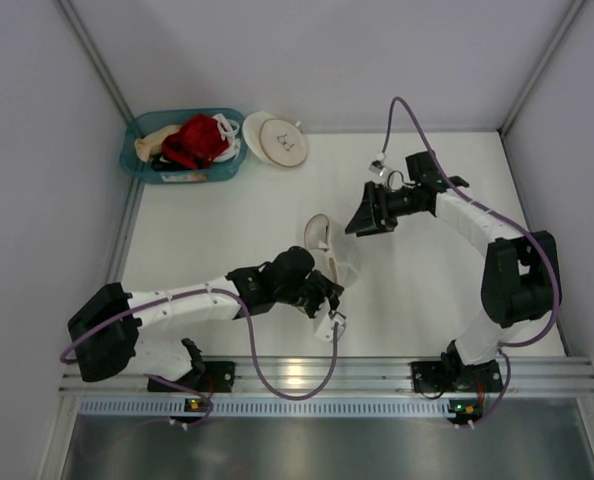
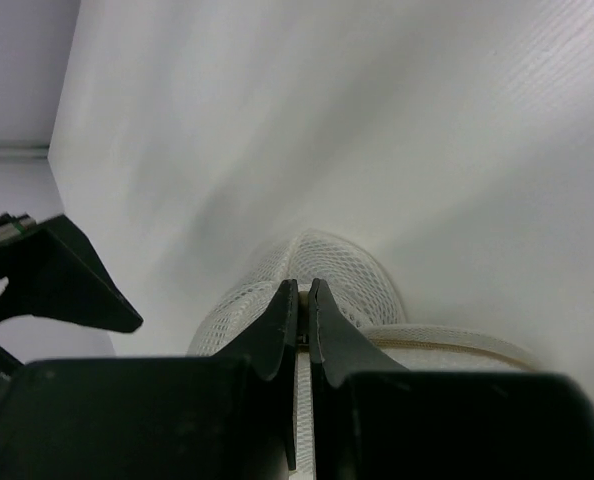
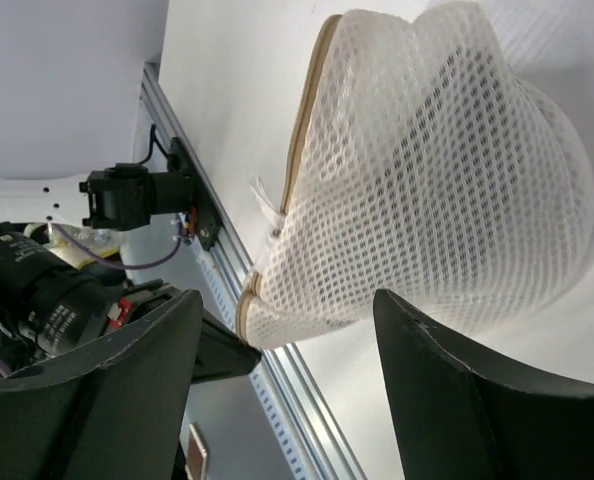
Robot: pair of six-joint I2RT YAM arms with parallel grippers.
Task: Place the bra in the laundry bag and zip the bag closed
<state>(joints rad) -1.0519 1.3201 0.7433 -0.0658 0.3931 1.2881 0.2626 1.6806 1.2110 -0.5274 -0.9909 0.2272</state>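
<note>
The laundry bag [image 1: 325,243], a domed cream-white mesh bag with a tan zip rim, stands on edge in the middle of the table. My left gripper [image 1: 331,288] is at its near end, and in the left wrist view its jaws [image 2: 303,287] are pressed together on a small piece at the rim zip of the laundry bag [image 2: 349,268]. My right gripper [image 1: 363,216] is open just right of the bag and does not touch it. In the right wrist view the mesh of the laundry bag [image 3: 437,170] lies beyond the spread gripper [image 3: 287,300]. The bra is hidden; no black fabric shows through the mesh.
A blue basket [image 1: 137,160] at the back left holds a red garment [image 1: 197,140] and a beige garment [image 1: 157,140]. A second round bag with a tan-rimmed lid [image 1: 275,140] lies beside it. The metal rail [image 1: 317,375] runs along the near edge.
</note>
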